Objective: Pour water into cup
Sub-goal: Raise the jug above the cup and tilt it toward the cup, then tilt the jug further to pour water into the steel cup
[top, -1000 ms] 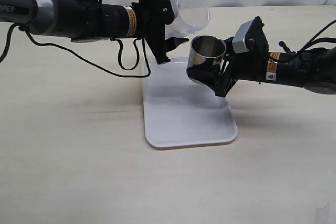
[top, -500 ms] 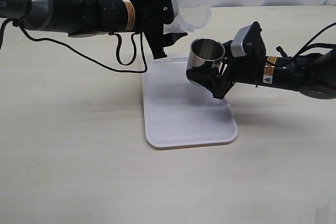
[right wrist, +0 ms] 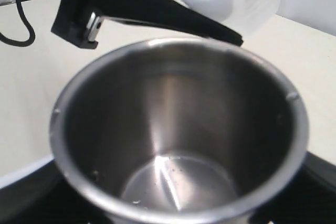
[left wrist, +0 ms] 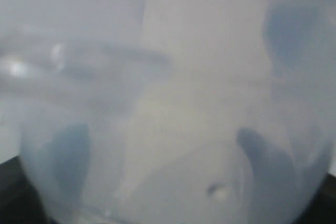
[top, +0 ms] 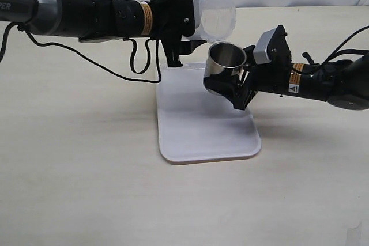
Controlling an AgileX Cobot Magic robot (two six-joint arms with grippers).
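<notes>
Left pincer (top: 199, 20) clamps translucent container (top: 222, 18), tipped to pour into the steel cup (top: 222, 67) right pincer (top: 229, 84) clutches; can't really see water.

Arms: two, the left arm (top: 86, 12) and the right arm (top: 326, 82). Grippers: two, one on each arm, the left gripper (top: 193, 18) and the right gripper (top: 222, 82).

Vessels: two. One steel cup (top: 226, 61) sits between the right gripper's jaws. One translucent plastic container (top: 218, 18) sits between the left gripper's jaws, just above the right gripper's load.

Trays: one white tray (top: 202, 128), below both grippers. Tables: one table (top: 81, 165).

Black cables (top: 138, 67): at least two, one looping under the left arm and one behind the right arm.

Water (right wrist: 176, 182): possibly one thin film at the cup's bottom, though that sheen may be only reflection.
</notes>
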